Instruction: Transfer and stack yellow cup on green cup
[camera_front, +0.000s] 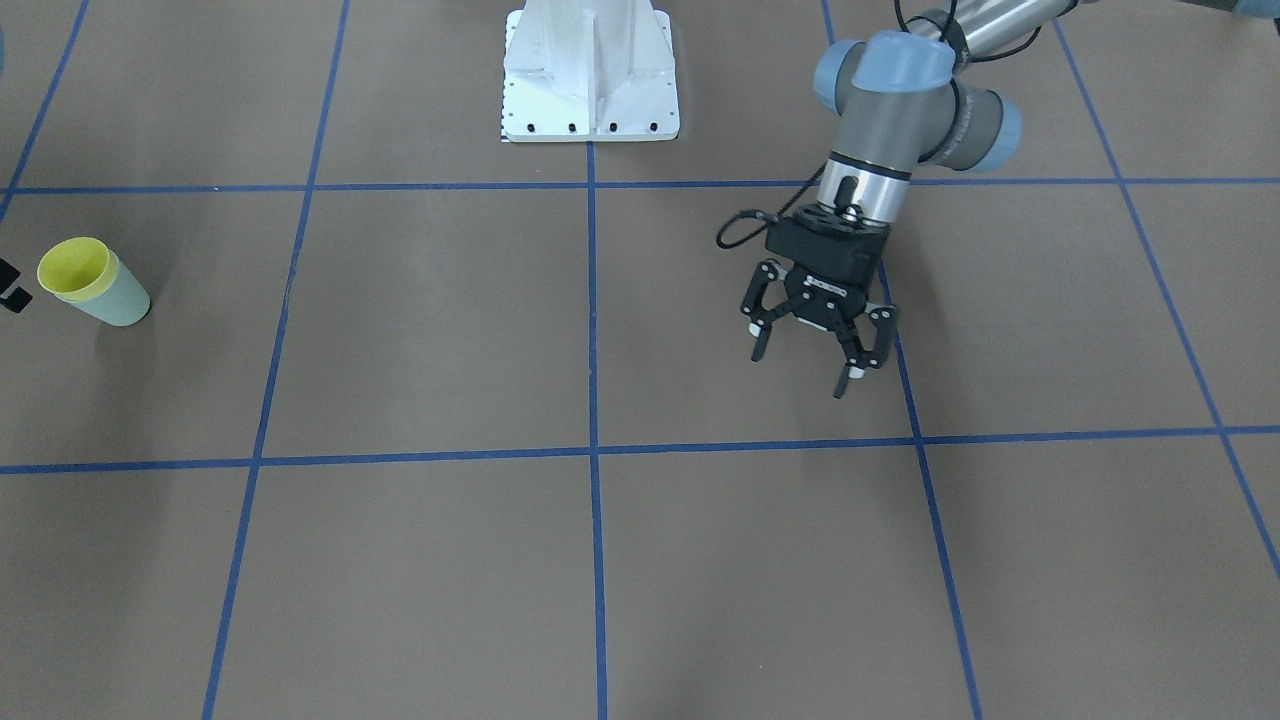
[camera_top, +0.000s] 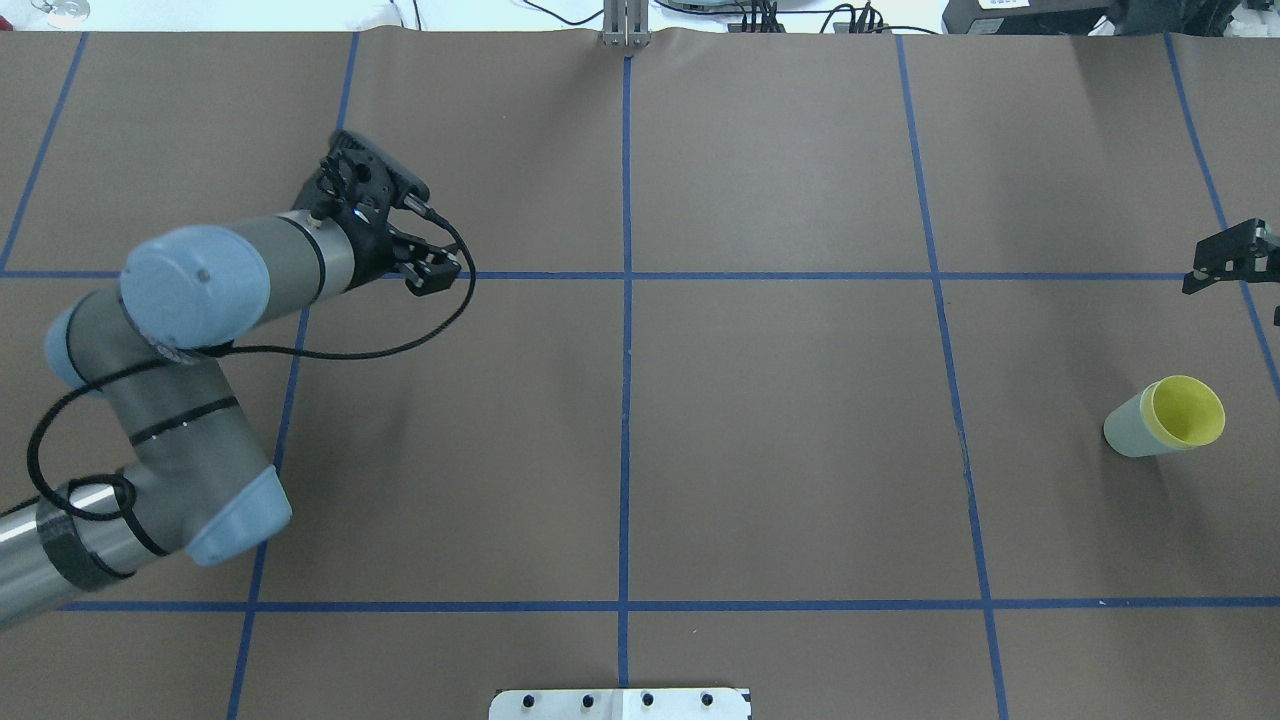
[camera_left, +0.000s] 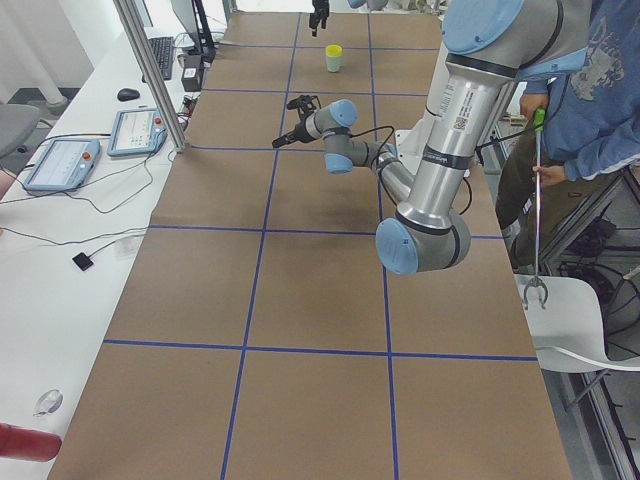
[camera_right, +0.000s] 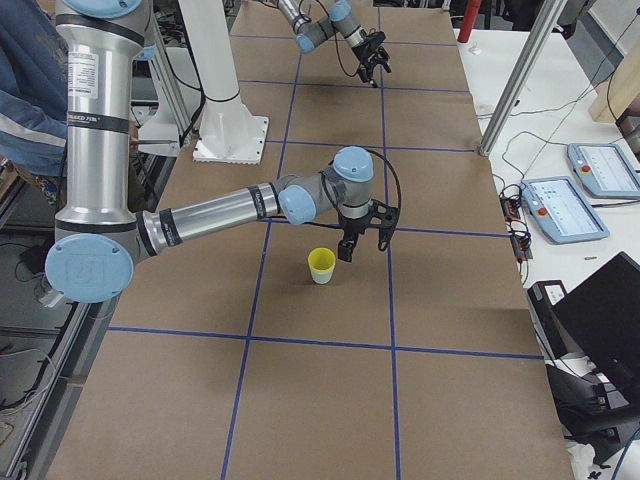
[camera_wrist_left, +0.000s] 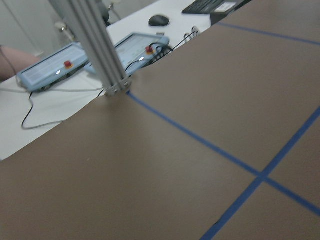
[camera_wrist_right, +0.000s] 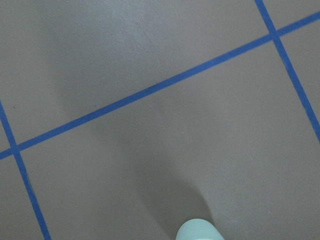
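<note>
Right gripper (camera_right: 364, 249): fingers spread, holding nothing, poised just beside the stack and not touching it, which reads as a finished release. Left gripper (camera_front: 801, 370): fingers spread, empty, hanging over the table (camera_front: 420, 330) well apart from the cups, out of the working lane. Yellow cup (camera_front: 73, 268): nested upright in the green cup (camera_front: 118, 302), towards the robot's right end of the table. Room: open surface round the stack, only blue tape lines (camera_front: 591, 320) nearby. A straight lift away looks unobstructed.
</note>
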